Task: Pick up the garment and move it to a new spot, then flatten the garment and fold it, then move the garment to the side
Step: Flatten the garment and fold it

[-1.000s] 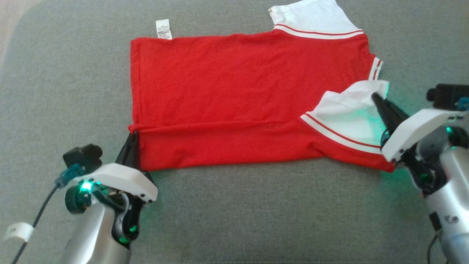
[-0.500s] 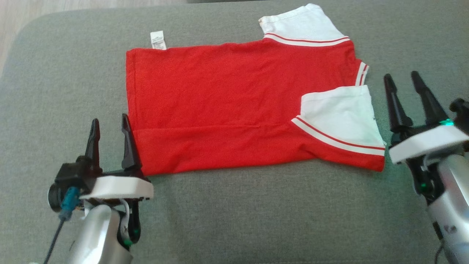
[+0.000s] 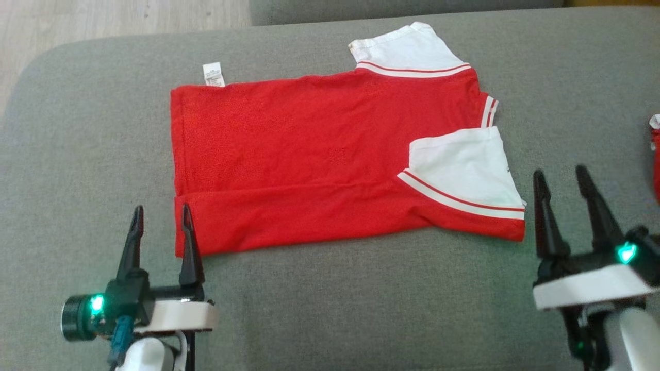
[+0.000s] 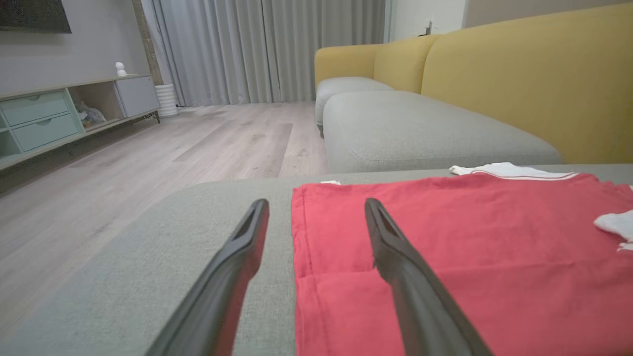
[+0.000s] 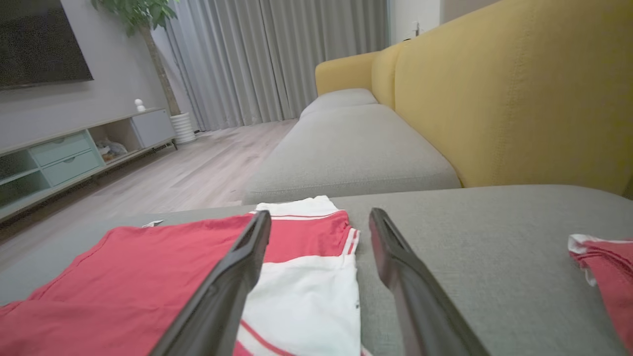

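Observation:
The garment (image 3: 309, 149) is a red shirt with white, red-striped sleeves, lying flat on the grey cushion with its near long edge folded over the body. One white sleeve (image 3: 464, 172) lies folded onto the red. My left gripper (image 3: 161, 216) stands open at the shirt's near left corner, holding nothing. Its wrist view has the shirt (image 4: 445, 257) under the right finger (image 4: 395, 257). My right gripper (image 3: 561, 178) is open just right of the folded sleeve, empty. From that wrist the shirt (image 5: 148, 277) lies ahead to the left.
A second red and white cloth (image 3: 655, 165) lies at the right edge of the cushion (image 3: 330, 319). A yellow sofa back (image 5: 519, 99) rises on the far side. Wood floor (image 4: 148, 163) lies beyond the cushion's left end, with a low cabinet (image 4: 44, 118) along the wall.
Both grippers let go of the shirt, opened and rose. The folded edge and sleeve now lie flat. The camera view shifted, sliding the shirt down in the picture.

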`<state>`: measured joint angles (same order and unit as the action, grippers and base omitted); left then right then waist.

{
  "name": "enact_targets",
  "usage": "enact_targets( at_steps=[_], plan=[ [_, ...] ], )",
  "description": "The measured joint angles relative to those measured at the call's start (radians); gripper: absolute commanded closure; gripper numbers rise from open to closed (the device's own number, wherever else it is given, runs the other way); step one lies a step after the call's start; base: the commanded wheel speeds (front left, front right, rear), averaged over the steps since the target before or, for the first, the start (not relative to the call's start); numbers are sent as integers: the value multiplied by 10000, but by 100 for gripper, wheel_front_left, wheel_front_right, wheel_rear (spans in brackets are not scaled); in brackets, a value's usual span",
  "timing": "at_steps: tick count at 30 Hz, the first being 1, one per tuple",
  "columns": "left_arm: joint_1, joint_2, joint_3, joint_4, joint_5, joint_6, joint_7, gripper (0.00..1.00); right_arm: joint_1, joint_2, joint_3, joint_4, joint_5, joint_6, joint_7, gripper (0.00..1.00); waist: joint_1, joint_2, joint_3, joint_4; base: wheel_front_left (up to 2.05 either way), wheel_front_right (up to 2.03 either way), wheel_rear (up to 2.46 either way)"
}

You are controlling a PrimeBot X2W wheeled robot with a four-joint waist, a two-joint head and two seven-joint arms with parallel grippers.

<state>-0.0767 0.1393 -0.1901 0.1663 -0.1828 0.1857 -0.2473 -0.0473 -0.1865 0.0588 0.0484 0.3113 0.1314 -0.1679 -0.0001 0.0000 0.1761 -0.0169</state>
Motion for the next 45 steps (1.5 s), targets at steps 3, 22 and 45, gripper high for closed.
enact_targets(
  at_steps=[3,22,45],
  plan=[
    [50,36,-17,236,-27,-8,215,0,650,360,-109,-640,-173,0,451,0,0,0,-88,32,0,0,0],
    [-95,21,-46,1488,-993,-545,1162,0,1411,713,-309,-1377,-276,0,1749,0,1,0,-93,58,0,0,0],
    [-1869,-92,-92,2692,-2871,-1781,4761,100,-726,127,12,2443,688,0,4324,100,2,0,678,195,0,0,0]
  ],
)
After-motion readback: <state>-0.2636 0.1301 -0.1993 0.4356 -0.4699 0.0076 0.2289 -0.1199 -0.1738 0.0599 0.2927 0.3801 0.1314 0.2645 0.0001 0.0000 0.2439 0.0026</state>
